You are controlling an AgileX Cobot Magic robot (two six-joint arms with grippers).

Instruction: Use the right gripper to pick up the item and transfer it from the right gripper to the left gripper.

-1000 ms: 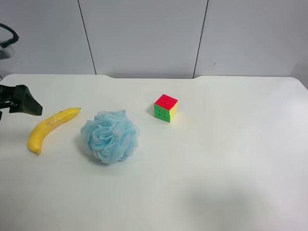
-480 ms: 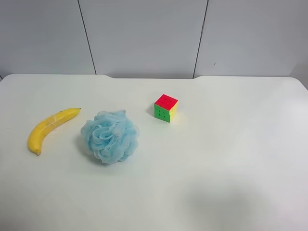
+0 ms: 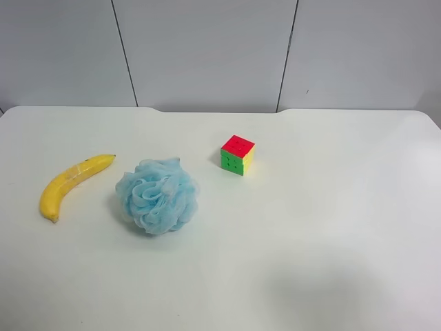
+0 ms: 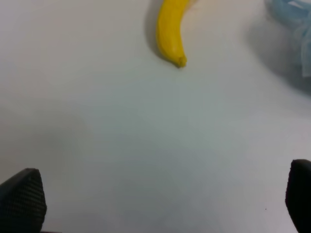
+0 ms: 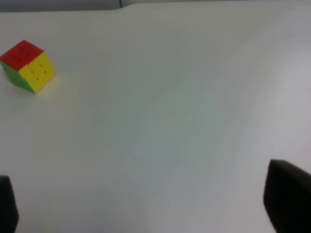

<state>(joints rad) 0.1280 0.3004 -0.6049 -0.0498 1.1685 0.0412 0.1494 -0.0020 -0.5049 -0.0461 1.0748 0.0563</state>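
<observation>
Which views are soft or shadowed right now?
Exterior high view: sharp, evenly lit, with a faint shadow patch on the table. Right wrist view: slightly soft, the cube readable, fingers blurred at the edges. Left wrist view: the banana fairly clear, the pouf blurred at the edge.

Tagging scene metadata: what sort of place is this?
Likely a lab test bench, not a home: a bare white table against plain grey wall panels, with only unrelated props laid out: banana, blue bath pouf, puzzle cube.
</observation>
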